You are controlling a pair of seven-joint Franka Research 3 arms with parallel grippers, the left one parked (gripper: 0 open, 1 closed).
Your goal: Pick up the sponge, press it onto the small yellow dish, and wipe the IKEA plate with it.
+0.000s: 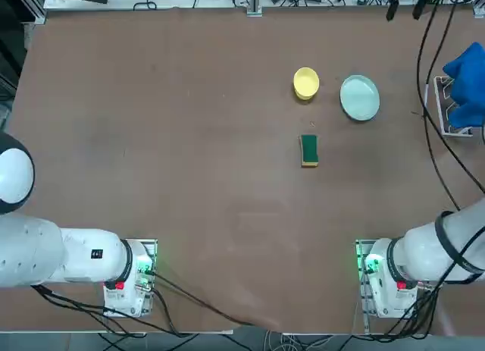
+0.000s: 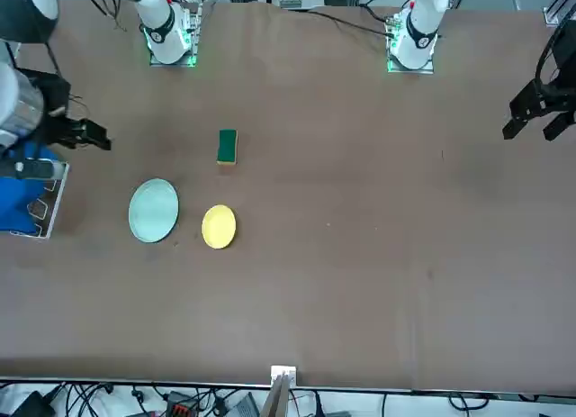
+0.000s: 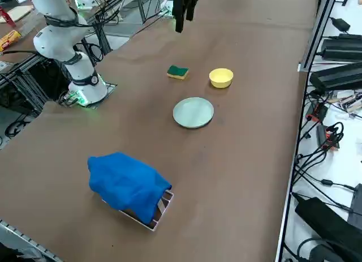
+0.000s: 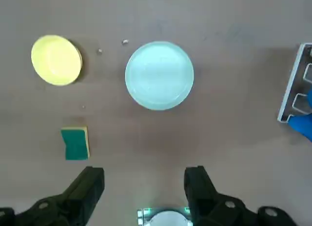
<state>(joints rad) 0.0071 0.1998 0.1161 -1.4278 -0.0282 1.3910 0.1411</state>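
Observation:
The sponge (image 1: 308, 150) (image 2: 227, 147) (image 3: 178, 72) (image 4: 75, 143) lies flat on the brown table, green side up, with its yellow layer showing at one edge. Farther from the arm bases, the small yellow dish (image 1: 306, 83) (image 2: 219, 226) (image 3: 220, 77) (image 4: 56, 60) stands beside the pale mint IKEA plate (image 1: 359, 98) (image 2: 153, 210) (image 3: 193, 112) (image 4: 159, 75). The plate lies to the robot's right of the dish. High above the table hangs my right gripper (image 4: 144, 174) (image 2: 94, 136). It is open with nothing between its fingers, well clear of all three things.
A blue cloth (image 1: 466, 78) (image 3: 127, 185) (image 2: 18, 201) is draped over a small white rack (image 4: 292, 89) at the table's right edge, close to the plate. Black cables (image 1: 432, 116) hang over that side. Boxes and wiring (image 3: 334, 75) line the far edge.

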